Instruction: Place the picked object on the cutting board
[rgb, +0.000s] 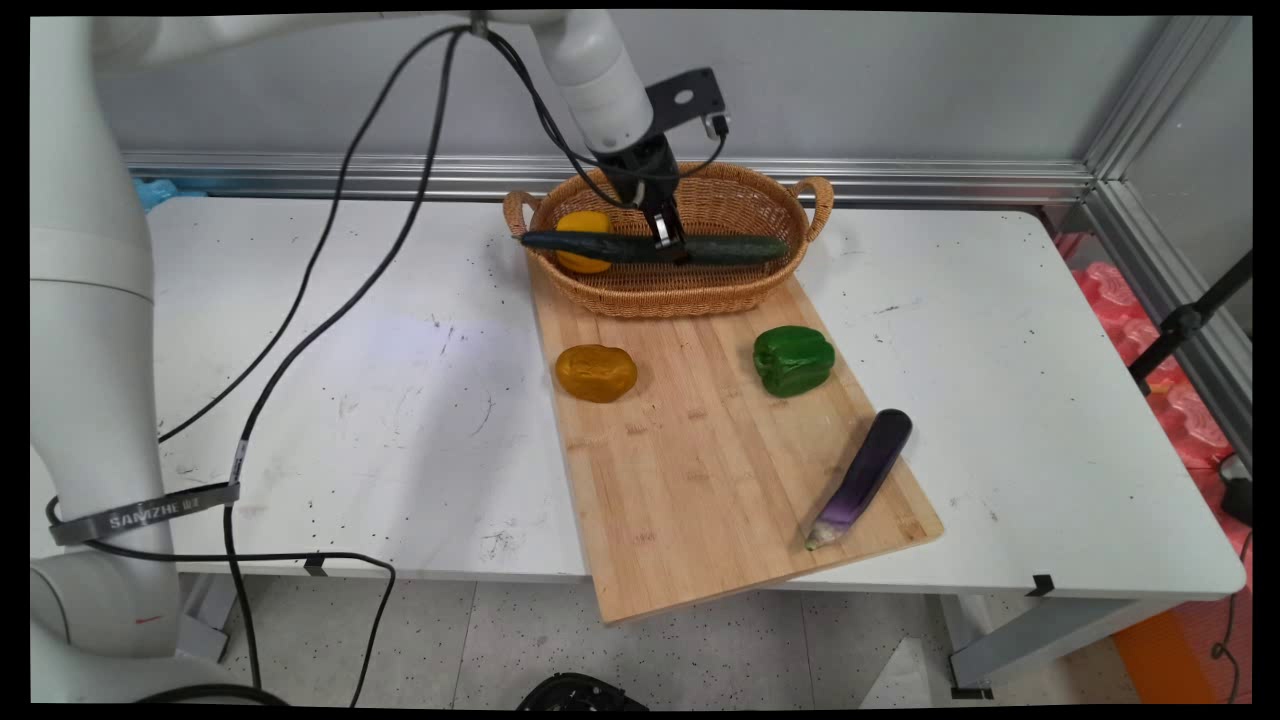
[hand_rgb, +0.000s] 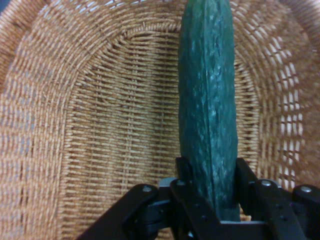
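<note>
Main view: the gripper (rgb: 668, 240) hangs over the wicker basket (rgb: 770, 282) at the far end of the wooden cutting board (rgb: 700, 470), its 2 fingers closed around the middle of a long cucumber (rgb: 740, 249); the cucumber lies level across the basket, its left end jutting past the rim near the left handle; behind it, inside the basket, sits 1 yellow pepper (rgb: 585, 224). On the board lie an orange-yellow pepper (rgb: 596, 373), a green pepper (rgb: 794, 360) and an eggplant (rgb: 862, 476) near the right edge. As a judgement, the cucumber looks longer than the basket's floor, so an end could catch on the rim or press on the yellow pepper, leaving it tilted or tipping out.

Hand view: the fingers (hand_rgb: 185, 172) clamp the cucumber (hand_rgb: 209, 110) from both sides above the woven floor of the basket (hand_rgb: 100, 130); the hold is narrow against a bumpy rounded skin, so it may swivel or slip.
</note>
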